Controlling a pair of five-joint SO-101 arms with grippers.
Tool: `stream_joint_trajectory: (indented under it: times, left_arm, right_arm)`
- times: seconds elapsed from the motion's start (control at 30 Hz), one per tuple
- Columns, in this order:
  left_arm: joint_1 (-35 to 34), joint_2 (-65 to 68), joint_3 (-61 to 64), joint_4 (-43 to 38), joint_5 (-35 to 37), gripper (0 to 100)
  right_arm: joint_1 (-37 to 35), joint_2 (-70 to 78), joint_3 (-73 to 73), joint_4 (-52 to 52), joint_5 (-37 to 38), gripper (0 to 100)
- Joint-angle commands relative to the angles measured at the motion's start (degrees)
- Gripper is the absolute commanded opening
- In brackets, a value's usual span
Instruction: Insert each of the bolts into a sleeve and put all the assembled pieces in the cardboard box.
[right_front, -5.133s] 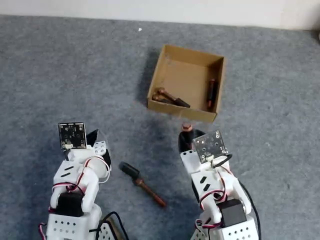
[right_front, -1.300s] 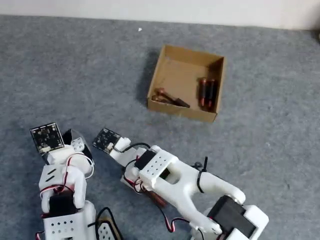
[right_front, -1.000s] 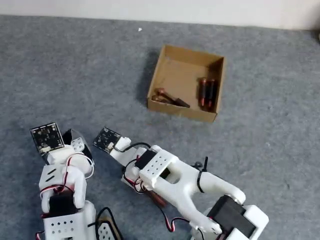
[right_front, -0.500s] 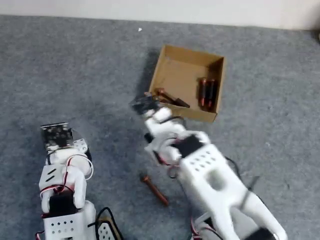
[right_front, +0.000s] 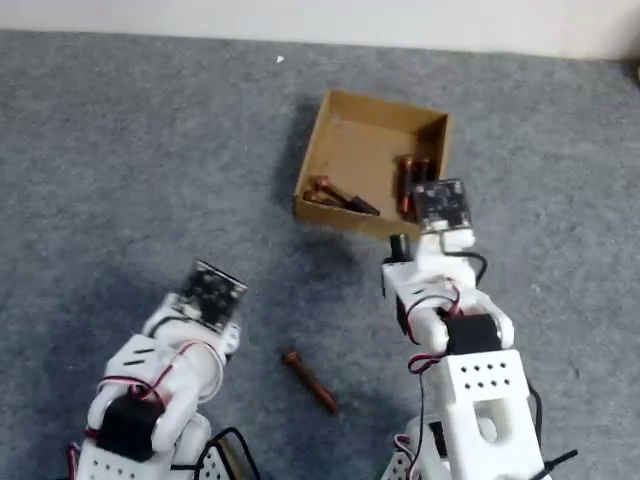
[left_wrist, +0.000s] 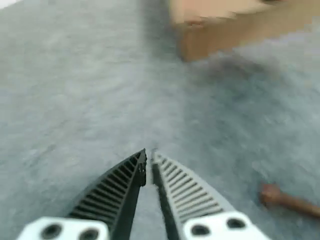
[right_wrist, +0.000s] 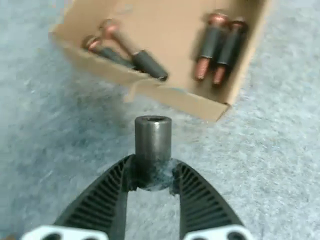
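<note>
My right pincer (right_wrist: 152, 169) grips 1 sleeve (right_wrist: 153, 142); the bolt (right_front: 307, 379) lies diagonally at lower centre, nearer my closed left pincer (left_wrist: 149, 156).

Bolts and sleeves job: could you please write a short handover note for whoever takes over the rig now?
Right gripper: shut on an empty sleeve, near the front wall of the cardboard box.
Left gripper: shut, empty, above the table.
Done: four assembled pieces lie in the box.
To do: one loose bolt lies between the arms; insert it into the sleeve, then box it.
</note>
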Motion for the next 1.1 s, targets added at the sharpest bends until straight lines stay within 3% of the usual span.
stream_joint_trajectory:
  times: [0.0, 0.17, 0.37, 0.57, 0.67, 0.83, 0.9, 1.07]
  left_arm:
    - [6.46, 6.29, -2.95, 0.18, -1.93, 9]
    - [15.60, 22.81, -3.82, -5.45, 0.44, 12]
    - [21.14, 43.30, -12.97, -6.15, 16.35, 25]
    - [25.71, 58.42, -17.10, -7.82, 29.27, 28]
    - [26.86, 64.13, -16.75, -13.27, 38.95, 28]
    - [29.49, 72.04, -16.75, -22.51, 62.95, 28]
    - [30.37, 75.38, -16.75, -26.02, 69.45, 28]
    - [30.02, 83.03, -17.19, -30.42, 71.38, 28]
  right_arm:
    - [2.33, -1.71, 0.13, -4.00, -1.93, 0.6]
    - [3.82, -1.71, 0.48, -5.32, -1.93, 0.6]
    - [4.18, -1.71, 0.57, -5.58, -1.93, 0.6]
    - [4.18, -1.71, 0.57, -5.58, -1.58, 0.6]
    - [4.18, -1.71, 0.57, -5.58, -1.58, 0.6]
    - [4.18, -1.71, 0.57, -5.58, -1.49, 0.6]
    - [4.18, -1.71, 0.57, -5.58, -1.49, 0.6]
    - [4.18, -1.71, 0.57, -5.58, -1.49, 0.6]
